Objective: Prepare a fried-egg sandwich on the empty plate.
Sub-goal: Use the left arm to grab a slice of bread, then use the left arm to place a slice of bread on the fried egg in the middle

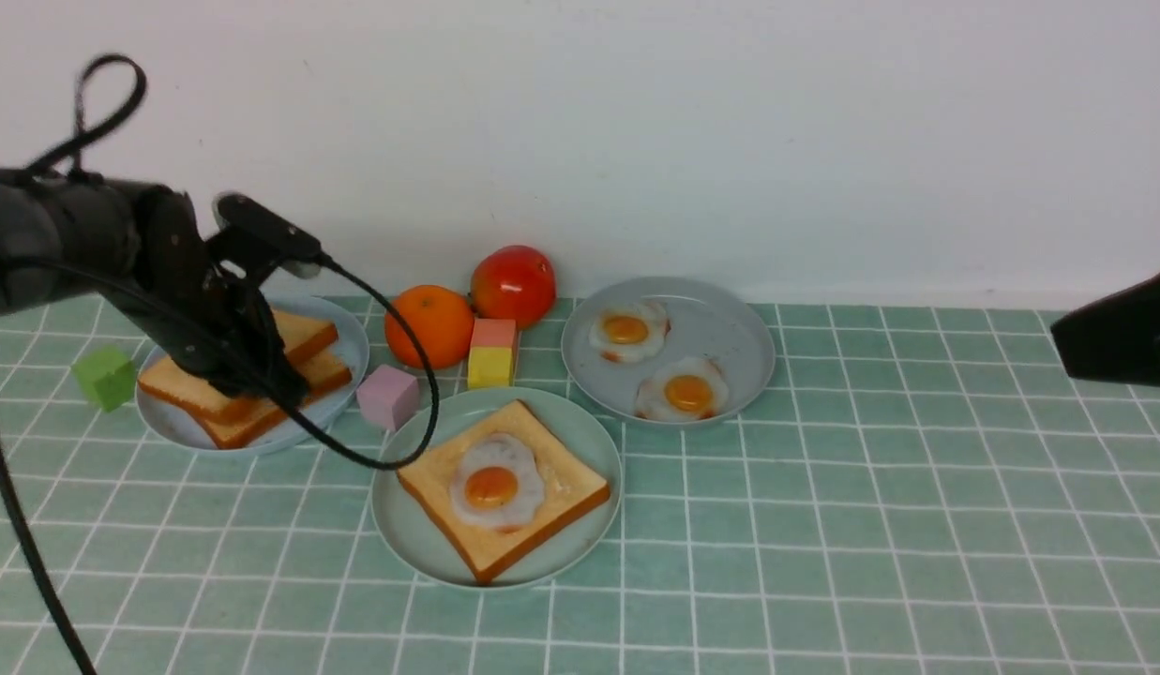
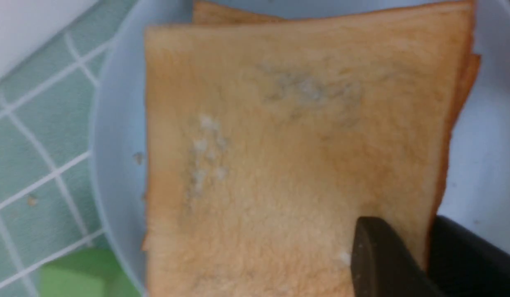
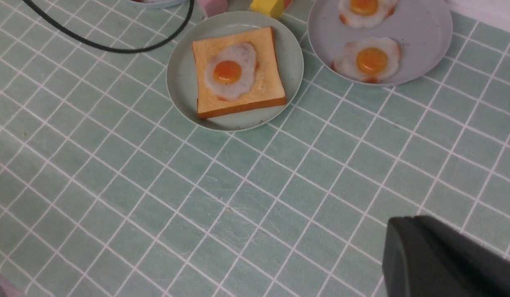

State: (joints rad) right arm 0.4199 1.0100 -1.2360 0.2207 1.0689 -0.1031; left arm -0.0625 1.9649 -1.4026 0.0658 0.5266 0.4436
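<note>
We see green tiled surface (image 1: 823, 525); mint plate (image 1: 406, 530) nearest, bearing toast (image 1: 565, 487) under egg (image 1: 493, 483). Farther left, left gripper (image 2: 407, 235) clamps top slice (image 2: 279, 144) on blue plate (image 1: 350, 352). Right gripper (image 1: 1072, 342) closed, well apart at right. White wall (image 1: 730, 141) behind.

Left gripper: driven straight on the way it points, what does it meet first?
The top toast; its edge sits between the gripper's fingers. Below lie a second slice and the blue plate.

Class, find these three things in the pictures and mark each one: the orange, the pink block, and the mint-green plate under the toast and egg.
orange (image 1: 429, 325): front view, middle of its peel.
pink block (image 1: 388, 397): front view, its front face.
mint-green plate (image 1: 401, 530): front view, bare rim left of the toast.
</note>
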